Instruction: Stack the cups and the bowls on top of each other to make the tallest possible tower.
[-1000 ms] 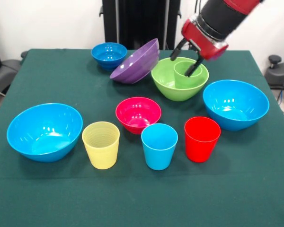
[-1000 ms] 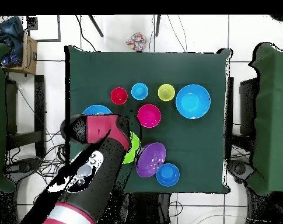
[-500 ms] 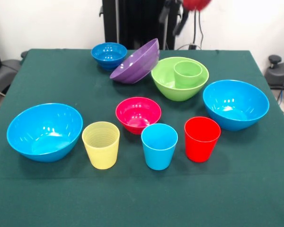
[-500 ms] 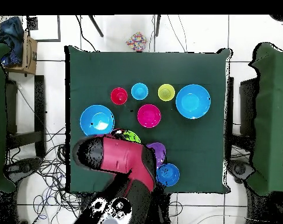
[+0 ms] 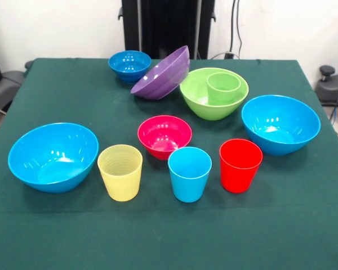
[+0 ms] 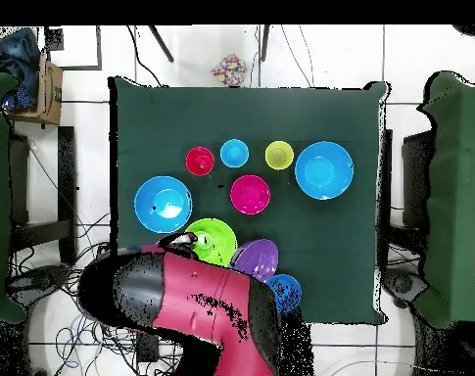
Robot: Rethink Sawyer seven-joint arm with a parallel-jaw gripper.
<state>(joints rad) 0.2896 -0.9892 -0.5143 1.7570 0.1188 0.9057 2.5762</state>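
Green cup (image 5: 223,87) upright inside lime-green bowl (image 5: 200,101) near the table's (image 5: 56,236) far edge, purple bowl (image 5: 163,74) tilted beside it, arm (image 6: 197,313) over the robot-side edge, gripper state cannot be told

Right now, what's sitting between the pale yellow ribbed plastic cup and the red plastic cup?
The light blue plastic cup stands between the yellow cup and the red cup, touching neither; the front view shows it.
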